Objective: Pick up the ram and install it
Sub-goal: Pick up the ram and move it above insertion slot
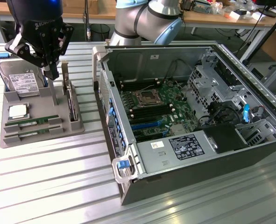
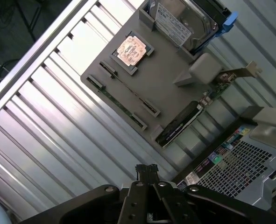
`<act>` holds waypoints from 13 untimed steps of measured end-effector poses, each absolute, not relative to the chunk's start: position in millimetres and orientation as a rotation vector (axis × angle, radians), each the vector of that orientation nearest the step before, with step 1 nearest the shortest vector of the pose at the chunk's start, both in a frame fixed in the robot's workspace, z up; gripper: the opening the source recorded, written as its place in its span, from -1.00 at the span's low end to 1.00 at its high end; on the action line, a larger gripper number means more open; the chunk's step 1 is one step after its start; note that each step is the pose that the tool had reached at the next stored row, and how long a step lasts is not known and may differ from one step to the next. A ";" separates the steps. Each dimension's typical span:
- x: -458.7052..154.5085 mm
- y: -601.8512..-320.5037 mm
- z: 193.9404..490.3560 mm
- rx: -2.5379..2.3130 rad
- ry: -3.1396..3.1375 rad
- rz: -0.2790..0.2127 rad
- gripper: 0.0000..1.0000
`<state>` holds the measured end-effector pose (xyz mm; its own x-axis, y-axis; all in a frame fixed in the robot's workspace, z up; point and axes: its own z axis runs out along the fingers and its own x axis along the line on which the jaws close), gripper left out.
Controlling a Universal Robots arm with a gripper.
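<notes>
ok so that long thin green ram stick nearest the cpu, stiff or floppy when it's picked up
Probably stiff and light: the long thin green ram stick is a flat, narrow circuit board. Likely fragile, its face bare. It rests in a slot of the grey plastic holder, so it could catch if pulled askew.

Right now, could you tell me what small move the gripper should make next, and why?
Likely move the gripper over the ram: it hangs shut and empty above the tray near the hard drive, while the ram lies in its slot.
</notes>
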<state>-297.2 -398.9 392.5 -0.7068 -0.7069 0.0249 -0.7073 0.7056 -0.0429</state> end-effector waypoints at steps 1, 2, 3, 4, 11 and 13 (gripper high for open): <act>-297.2 -399.0 392.5 1.205 -2.893 0.078 -0.79; -297.2 -398.9 392.5 1.210 -2.891 0.079 -0.79; -297.3 -399.0 392.5 1.215 -2.888 0.080 -0.79; -297.2 -399.0 392.5 1.225 -2.884 0.082 -0.79; -297.3 -399.0 392.2 1.314 -2.842 0.095 -0.79; -297.3 -398.9 392.1 1.345 -2.827 0.098 -0.79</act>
